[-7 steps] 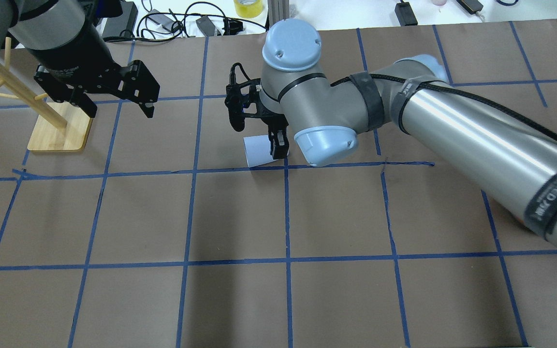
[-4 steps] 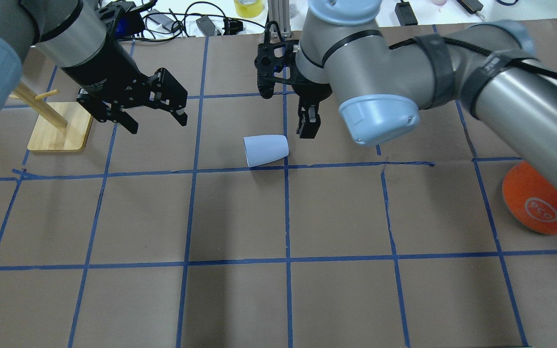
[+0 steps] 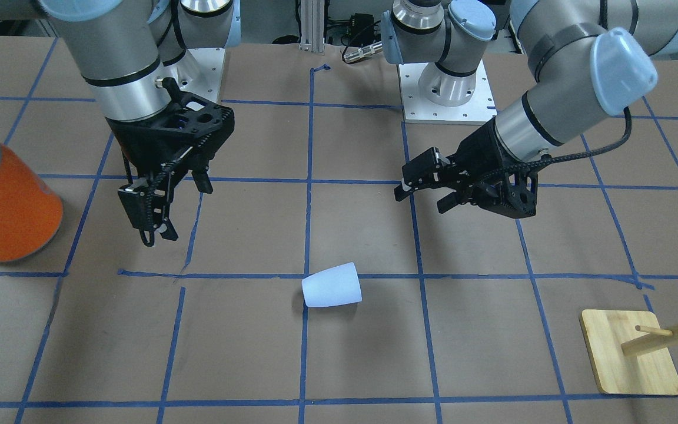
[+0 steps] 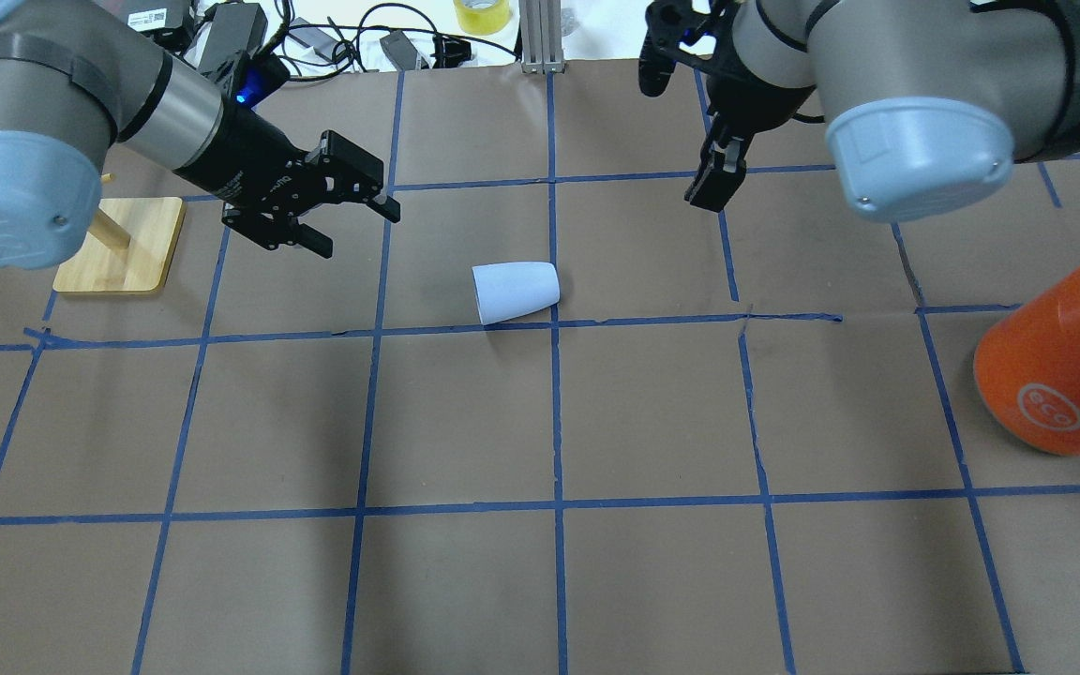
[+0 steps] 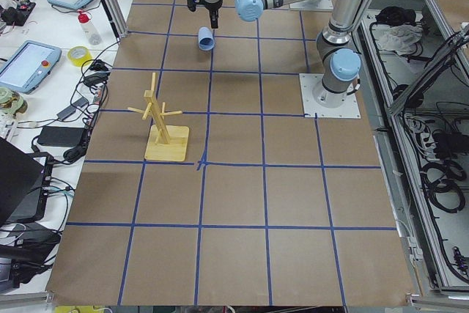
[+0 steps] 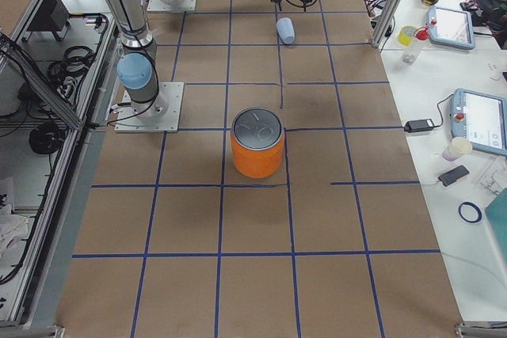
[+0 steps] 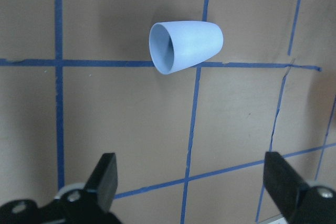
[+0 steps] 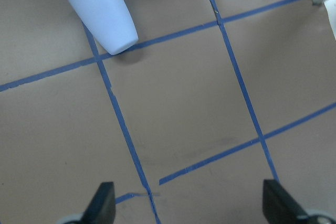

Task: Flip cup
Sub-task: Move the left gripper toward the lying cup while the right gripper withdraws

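The cup is a small pale lavender-blue tumbler lying on its side by a blue tape crossing, mouth toward the left arm. It also shows in the front view, the left wrist view and the right wrist view. My left gripper is open and empty, hovering left of the cup and apart from it; it also shows in the front view. My right gripper is open and empty, raised to the right of and beyond the cup; it also shows in the front view.
A large orange can with a silver top stands at the right edge. A wooden peg stand on a bamboo base stands at the far left. Cables and gear lie beyond the table's far edge. The brown mat carries a blue tape grid.
My right gripper has left the cup, lifted, and drawn back to the right. My left gripper has moved right, toward the cup. The cup has not moved.
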